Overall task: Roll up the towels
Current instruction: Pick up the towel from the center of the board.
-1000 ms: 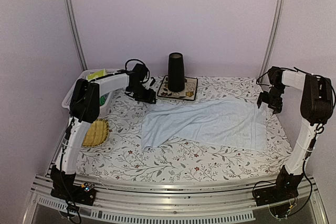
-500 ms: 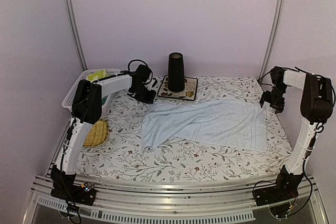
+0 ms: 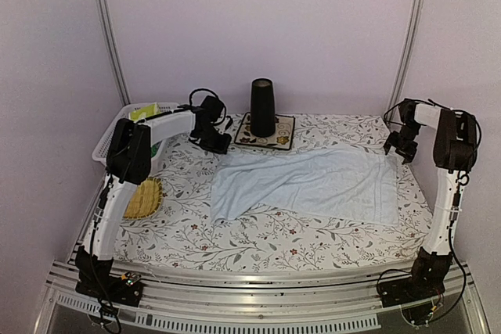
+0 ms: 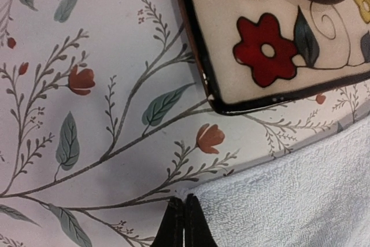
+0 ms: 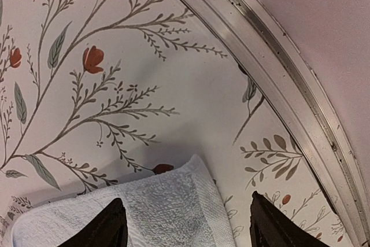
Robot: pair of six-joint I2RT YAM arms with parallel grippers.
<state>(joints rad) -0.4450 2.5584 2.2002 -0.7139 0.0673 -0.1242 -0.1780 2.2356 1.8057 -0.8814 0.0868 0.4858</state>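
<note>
A light blue towel [image 3: 305,185] lies spread and slightly rumpled across the middle of the flowered tablecloth. My left gripper [image 3: 213,142] is at its far left corner, and its fingertips [image 4: 184,221] are pressed together on that corner of the towel [image 4: 277,201]. At the far right corner is my right gripper [image 3: 399,150]. It is open in the right wrist view [image 5: 188,224], with one finger [image 5: 110,224] on each side of the towel's corner [image 5: 173,206]. A yellow-green cloth [image 3: 143,112] pokes out of the white basket.
A black cone-shaped cup [image 3: 262,107] stands on a flowered mat [image 3: 282,140] just behind the towel, close to my left gripper. A straw tray [image 3: 143,199] lies at the left, with the white basket [image 3: 106,146] behind it. The table's metal rim [image 5: 277,67] runs just past my right gripper.
My left gripper has closed at the towel's far left corner. My right gripper has shifted slightly back along the right edge, and its jaws have narrowed a little.
</note>
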